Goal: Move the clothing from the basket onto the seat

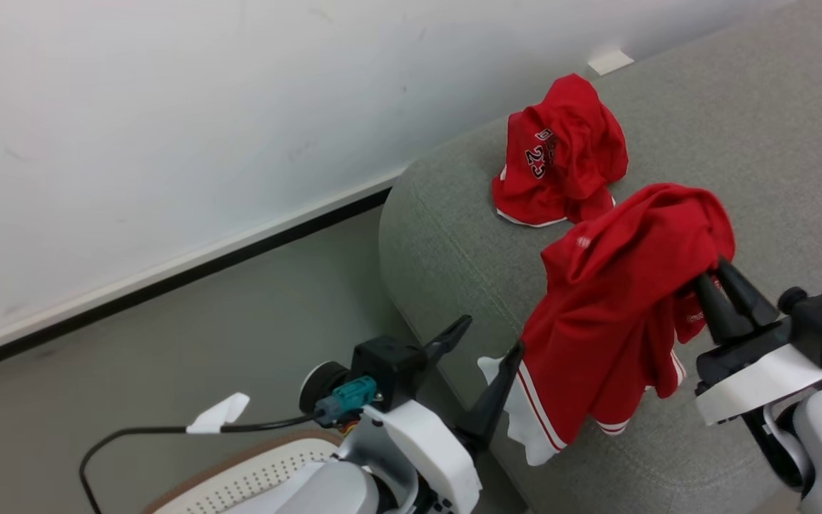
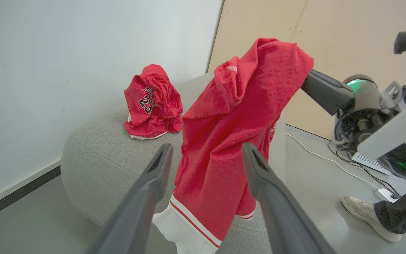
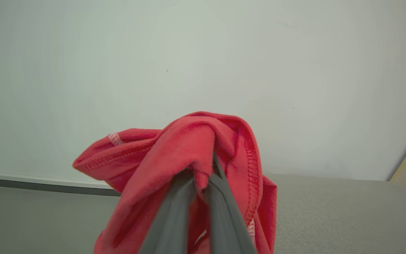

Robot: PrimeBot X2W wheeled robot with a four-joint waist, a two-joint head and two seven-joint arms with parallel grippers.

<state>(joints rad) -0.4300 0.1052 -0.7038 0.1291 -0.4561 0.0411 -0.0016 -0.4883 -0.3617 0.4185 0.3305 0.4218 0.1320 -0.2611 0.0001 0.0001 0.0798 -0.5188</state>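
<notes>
Your right fingers are clenched on a red garment, which hangs from them above the edge of the seat. Your left fingers stand released, spread wide, with the garment's white-striped hem just beside their tips. Beyond both, the number 23 jersey lies crumpled on the seat.

On my head feed I see a plain white wall with a white skirting board and a dark strip beneath it, meeting a smooth grey floor. The light grey seat stands right against that wall. On the left wrist feed a pale beige wood panel adjoins the white wall, a white cable trails over the floor before it, and the light is soft and even.
</notes>
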